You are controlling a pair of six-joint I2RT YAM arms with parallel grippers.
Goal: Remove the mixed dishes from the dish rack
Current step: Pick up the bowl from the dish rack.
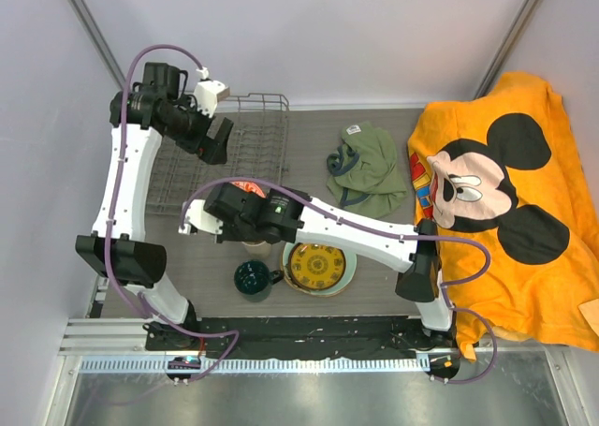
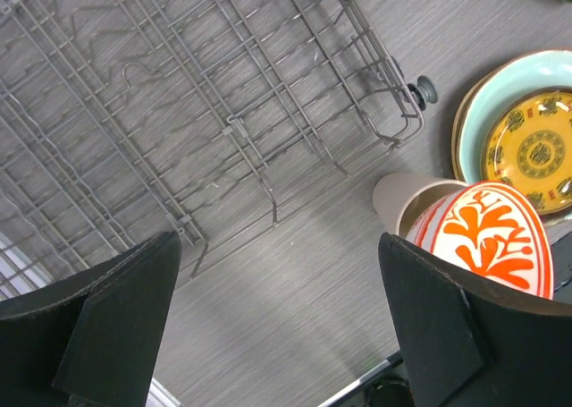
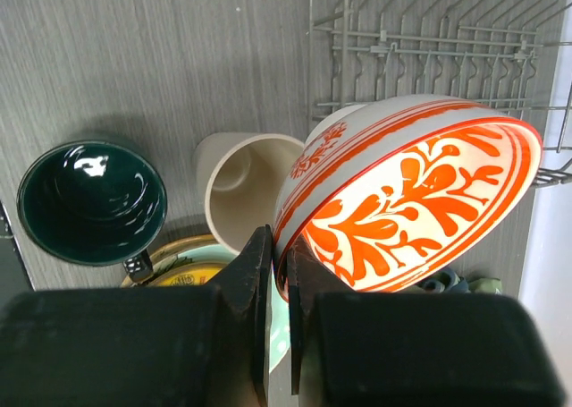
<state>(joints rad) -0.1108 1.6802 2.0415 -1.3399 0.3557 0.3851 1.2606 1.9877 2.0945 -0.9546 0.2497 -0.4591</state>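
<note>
Right gripper pinched tight on the rim of the small red-and-white patterned bowl, held tilted above the table beside the dish rack, just by the beige cup. Left gripper spread wide above the rack, holding nothing. Dark green mug upright near the small yellow patterned plate. Mickey Mouse printed on the orange towel; olive-green garment label too small to read.

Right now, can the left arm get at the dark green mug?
Probably not cleanly: the right gripper, shut on the red-and-white bowl, hangs between the open left gripper and the dark green mug.
</note>
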